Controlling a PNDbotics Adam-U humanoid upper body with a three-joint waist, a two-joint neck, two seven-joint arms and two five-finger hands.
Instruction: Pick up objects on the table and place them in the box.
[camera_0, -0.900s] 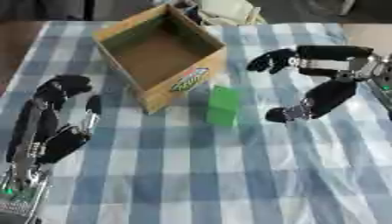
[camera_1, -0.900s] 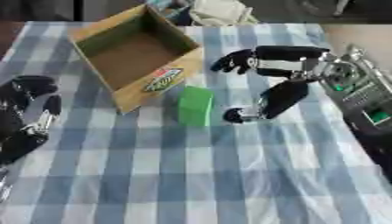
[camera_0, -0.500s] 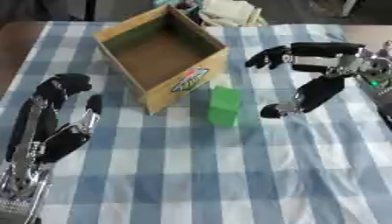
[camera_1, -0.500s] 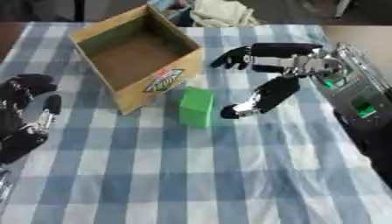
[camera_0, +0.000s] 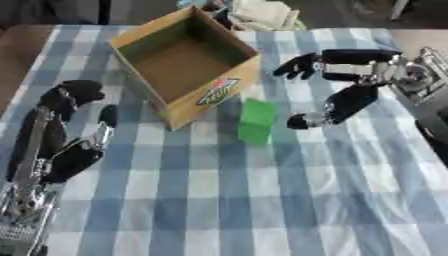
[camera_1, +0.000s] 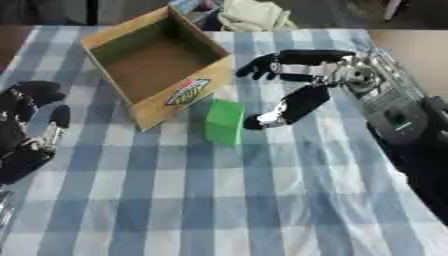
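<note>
Table (camera_0: 262, 210): mostly covered by a blue-and-white checked cloth, running slightly askew in both eye views.

Cardboard box (camera_0: 185, 62): open-topped, sits on the far left-centre of the cloth, turned corner-on to the camera. Inside looks bare brown. A green, red and white logo shows on its near side wall.

Left hand (camera_0: 61, 135): hovers over the near left edge of the table, fingers pointing away toward the far side, relaxed and spread, holding nothing. Well apart from the box and the block. Silver joint parts show at the lower left corner.

Right hand (camera_0: 350, 82): comes in from the right side, over the cloth to the right of the box. Open: the fingers (camera_0: 302, 65) reach straight out leftward toward the box's near corner, the thumb (camera_0: 328, 111) angles down and left. Nothing sits between them. The thumb tip is near the block's right side; whether it touches, I cannot tell.

Green block (camera_0: 256, 121): a small bright green box shape, standing on the cloth just beside the box's near right wall, below the logo. It is outside the box and not grasped.

Pale crumpled cloth-like item (camera_0: 259, 14): at the far edge, behind the box.
</note>
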